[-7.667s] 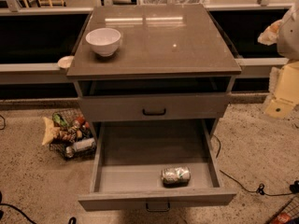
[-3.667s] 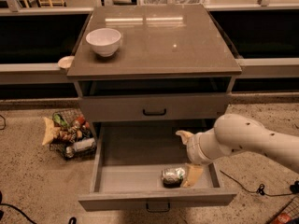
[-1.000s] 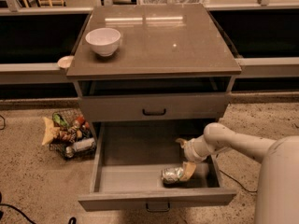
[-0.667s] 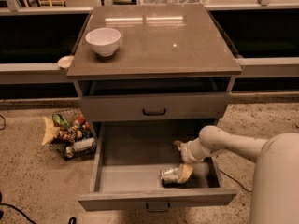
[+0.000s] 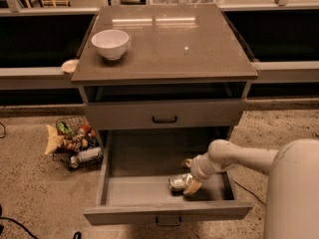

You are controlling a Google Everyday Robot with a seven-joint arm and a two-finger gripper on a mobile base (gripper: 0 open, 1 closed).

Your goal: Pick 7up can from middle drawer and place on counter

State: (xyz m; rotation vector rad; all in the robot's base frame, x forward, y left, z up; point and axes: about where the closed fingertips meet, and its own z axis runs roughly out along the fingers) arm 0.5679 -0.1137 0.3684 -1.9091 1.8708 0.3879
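The 7up can (image 5: 178,182) lies on its side on the floor of the pulled-out middle drawer (image 5: 134,180), near the front right. My gripper (image 5: 189,176) reaches down into the drawer from the right on a white arm. One finger (image 5: 193,186) is in front of the can's right end and the other (image 5: 187,163) is behind it, so the jaws straddle that end and stand apart. The glossy grey-brown counter (image 5: 184,44) tops the cabinet above.
A white bowl (image 5: 110,44) stands on the counter's left rear. The shut upper drawer front (image 5: 164,114) with a black handle overhangs the open drawer. A wire basket of snacks (image 5: 72,146) sits on the floor to the left. My white arm (image 5: 291,188) fills the lower right.
My gripper has moved left and a long way down into the drawer, closer around the can's right end. The can has been nudged slightly left and back.
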